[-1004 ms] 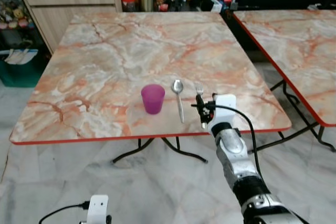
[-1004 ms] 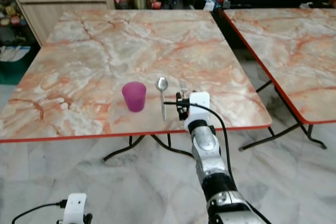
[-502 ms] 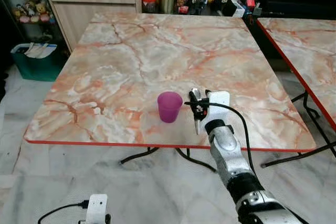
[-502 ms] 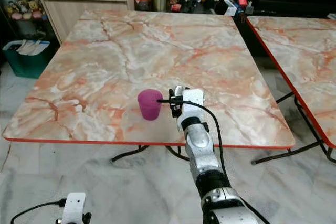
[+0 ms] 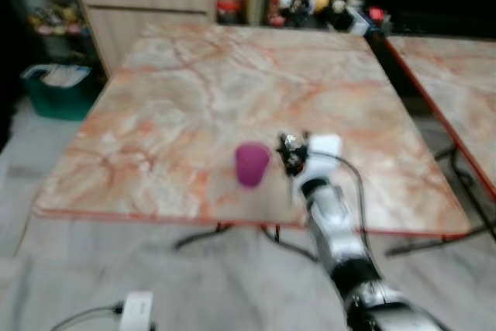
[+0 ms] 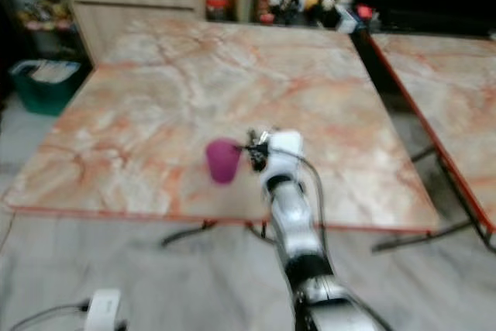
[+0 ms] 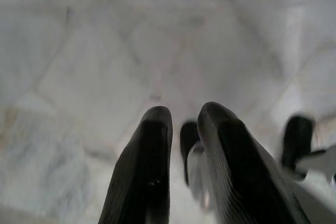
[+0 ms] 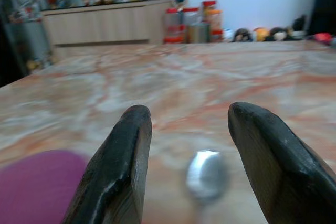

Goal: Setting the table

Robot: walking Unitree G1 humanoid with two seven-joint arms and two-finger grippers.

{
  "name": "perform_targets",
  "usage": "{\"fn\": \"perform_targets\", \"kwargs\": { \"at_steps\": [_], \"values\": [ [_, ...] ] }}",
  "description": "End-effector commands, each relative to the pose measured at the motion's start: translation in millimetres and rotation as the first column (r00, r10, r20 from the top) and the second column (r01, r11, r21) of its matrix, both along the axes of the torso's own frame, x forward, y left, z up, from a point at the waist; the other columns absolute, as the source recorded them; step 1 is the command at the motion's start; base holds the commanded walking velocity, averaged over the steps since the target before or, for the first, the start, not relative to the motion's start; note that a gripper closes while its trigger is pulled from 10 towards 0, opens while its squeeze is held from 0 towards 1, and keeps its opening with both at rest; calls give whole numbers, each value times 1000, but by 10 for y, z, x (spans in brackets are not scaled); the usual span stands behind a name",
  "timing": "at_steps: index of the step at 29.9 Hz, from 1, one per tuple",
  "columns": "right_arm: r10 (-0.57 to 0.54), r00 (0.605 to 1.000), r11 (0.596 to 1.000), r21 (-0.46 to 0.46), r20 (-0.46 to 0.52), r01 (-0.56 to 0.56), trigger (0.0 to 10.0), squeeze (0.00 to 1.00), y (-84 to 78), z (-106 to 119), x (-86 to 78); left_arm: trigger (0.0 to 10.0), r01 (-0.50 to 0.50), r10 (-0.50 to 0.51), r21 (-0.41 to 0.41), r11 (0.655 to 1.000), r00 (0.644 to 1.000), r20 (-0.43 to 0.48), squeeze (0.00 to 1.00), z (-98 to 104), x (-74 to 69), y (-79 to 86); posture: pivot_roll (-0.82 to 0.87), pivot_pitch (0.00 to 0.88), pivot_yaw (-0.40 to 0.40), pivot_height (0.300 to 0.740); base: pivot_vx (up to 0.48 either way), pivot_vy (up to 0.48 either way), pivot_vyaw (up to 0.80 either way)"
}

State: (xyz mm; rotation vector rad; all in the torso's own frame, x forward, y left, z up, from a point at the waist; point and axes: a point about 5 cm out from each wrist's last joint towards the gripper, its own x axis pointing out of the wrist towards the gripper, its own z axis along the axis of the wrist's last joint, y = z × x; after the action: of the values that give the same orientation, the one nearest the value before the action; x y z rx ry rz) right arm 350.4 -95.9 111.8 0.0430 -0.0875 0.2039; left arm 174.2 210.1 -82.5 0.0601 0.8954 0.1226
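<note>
The right pincer (image 8: 186,182) is hovering low over the counter (image 5: 194,98), fingers spread wide and holding nothing. The spoon (image 8: 206,174) is lying between them, bowl pointing away, long axis along the fingers. The purple cup (image 5: 252,164) is standing just left. Since earlier the camera view has been blurring; the left pincer (image 7: 181,145) is hanging narrow over the floor.

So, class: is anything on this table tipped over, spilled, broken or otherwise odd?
Nothing stands out. The purple cup stands upright on the marble table with no spill by it. The spoon lies flat just ahead of the open right claw. The head views are blurred, so fine damage can't be ruled out.
</note>
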Motion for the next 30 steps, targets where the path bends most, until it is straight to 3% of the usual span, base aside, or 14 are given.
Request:
{"fn": "perform_targets", "kwargs": {
  "at_steps": [1,9,18,23,24,30],
  "values": [
    [-35,999,999,-6,-5,34,10000,0,-121,-21,-1,10000,1,-1,-22,1000,1000,-5,0,-25,-21,-87,94,91,-39,740,285,0,0],
    [-31,999,1000,1,-5,31,10000,0,-101,-29,-10,10000,6,-6,-23,1000,1000,-7,0,-27,-23,-94,91,94,-39,740,283,0,0],
    [-59,997,997,-55,-53,56,10000,0,-105,-129,-51,10000,5,-6,-30,1000,1000,-11,0,-40,-50,-103,90,100,-41,740,0,0,0],
    [-56,995,998,-43,-86,52,10000,0,-63,-182,-91,10000,7,-8,-26,1000,1000,-16,0,-45,-66,-94,92,98,-42,740,0,0,0],
    [-63,992,996,-65,-105,56,10000,1000,-55,-209,-99,10000,10,-10,-24,1000,1000,-21,0,-50,-76,-93,93,97,-42,740,0,0,0],
    [-88,984,994,-81,-152,76,10000,1000,-27,-254,-99,10000,15,-16,-22,1000,1000,-25,0,-55,-87,-94,93,91,-40,740,0,0,0]
  ]
}}
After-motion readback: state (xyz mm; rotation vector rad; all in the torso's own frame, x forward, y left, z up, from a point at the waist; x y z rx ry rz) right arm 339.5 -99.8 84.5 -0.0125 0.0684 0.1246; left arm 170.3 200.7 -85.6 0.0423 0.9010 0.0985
